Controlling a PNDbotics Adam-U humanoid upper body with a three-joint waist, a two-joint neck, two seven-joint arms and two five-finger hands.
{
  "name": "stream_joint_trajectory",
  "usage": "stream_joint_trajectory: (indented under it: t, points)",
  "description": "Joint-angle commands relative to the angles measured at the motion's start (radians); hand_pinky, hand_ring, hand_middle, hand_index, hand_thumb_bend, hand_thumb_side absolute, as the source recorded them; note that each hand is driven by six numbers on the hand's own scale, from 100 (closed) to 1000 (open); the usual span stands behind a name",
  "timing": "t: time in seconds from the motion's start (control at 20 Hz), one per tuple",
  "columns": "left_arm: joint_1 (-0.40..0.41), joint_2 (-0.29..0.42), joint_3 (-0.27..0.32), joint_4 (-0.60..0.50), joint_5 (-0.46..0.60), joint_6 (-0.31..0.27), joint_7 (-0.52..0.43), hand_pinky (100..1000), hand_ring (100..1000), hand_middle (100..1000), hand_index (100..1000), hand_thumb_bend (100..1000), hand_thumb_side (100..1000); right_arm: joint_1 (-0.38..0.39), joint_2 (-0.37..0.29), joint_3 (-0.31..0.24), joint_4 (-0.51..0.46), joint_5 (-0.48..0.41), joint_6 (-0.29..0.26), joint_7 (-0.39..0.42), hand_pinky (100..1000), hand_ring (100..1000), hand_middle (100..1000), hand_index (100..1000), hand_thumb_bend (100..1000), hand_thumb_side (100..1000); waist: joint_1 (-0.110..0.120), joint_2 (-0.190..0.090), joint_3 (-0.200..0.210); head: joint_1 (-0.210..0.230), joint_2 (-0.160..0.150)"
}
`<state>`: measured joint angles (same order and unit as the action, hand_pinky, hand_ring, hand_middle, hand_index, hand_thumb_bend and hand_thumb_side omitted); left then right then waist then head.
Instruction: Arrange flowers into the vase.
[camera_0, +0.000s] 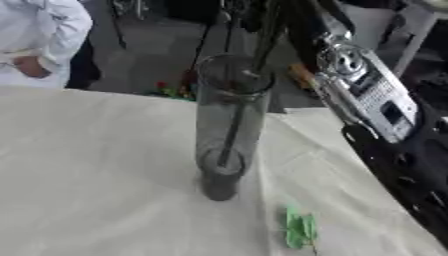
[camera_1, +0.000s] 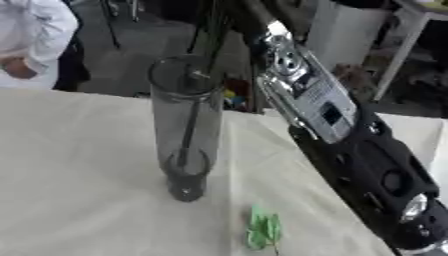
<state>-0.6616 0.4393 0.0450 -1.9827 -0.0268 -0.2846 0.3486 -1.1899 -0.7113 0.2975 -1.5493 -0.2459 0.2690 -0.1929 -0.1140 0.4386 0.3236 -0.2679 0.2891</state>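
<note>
A tall clear glass vase (camera_0: 213, 115) stands upright on the table's white cloth (camera_0: 96, 165). One dark flower stem (camera_0: 233, 137) stands inside it, its foot at the vase bottom, and it runs out past the rim to the top edge; its bloom is out of view. My right arm (camera_1: 319, 107), silver and black, rises from the lower right past the vase. Only a dark shape of my right hand (camera_1: 241, 12) shows at the top edge by the stem. A green leaf (camera_0: 300, 227) lies on the cloth in front of the vase.
Red flowers (camera_0: 171, 87) with green leaves show just beyond the table's far edge, behind the vase. The table's cloth continues beyond my right arm. Chairs and furniture stand on the floor behind.
</note>
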Motion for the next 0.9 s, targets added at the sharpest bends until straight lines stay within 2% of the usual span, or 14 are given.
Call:
stream_joint_trajectory:
  t: [0.05, 0.4, 0.75, 0.9]
  points:
    - [-0.009, 0.01, 0.012, -0.017, 0.0, 0.0, 0.003, 833, 937, 885, 943, 100, 1000, -0.013, -0.035, -0.007, -0.025, 0.025, -0.014, 0.007, 638, 563, 406, 356, 100, 1000, 0.01, -0.029, 0.0, 0.001, -0.009]
    - [-0.007, 0.008, 0.014, -0.017, 0.0, 0.0, 0.005, 833, 936, 886, 943, 100, 1000, 0.007, -0.056, 0.007, -0.055, 0.085, -0.056, 0.033, 670, 590, 431, 403, 100, 1000, 0.014, -0.031, -0.005, 0.003, -0.013]
    - [-0.008, 0.007, 0.015, -0.017, 0.0, -0.001, 0.007, 832, 938, 886, 943, 100, 1000, 0.019, -0.069, 0.015, -0.068, 0.176, -0.096, 0.091, 745, 664, 499, 540, 100, 1000, 0.013, -0.031, -0.008, 0.005, -0.012]
    - [-0.008, 0.007, 0.016, -0.017, 0.0, -0.001, 0.008, 832, 937, 885, 943, 100, 1000, 0.022, -0.069, 0.015, -0.063, 0.203, -0.098, 0.123, 750, 669, 504, 543, 100, 1000, 0.013, -0.031, -0.008, 0.006, -0.013]
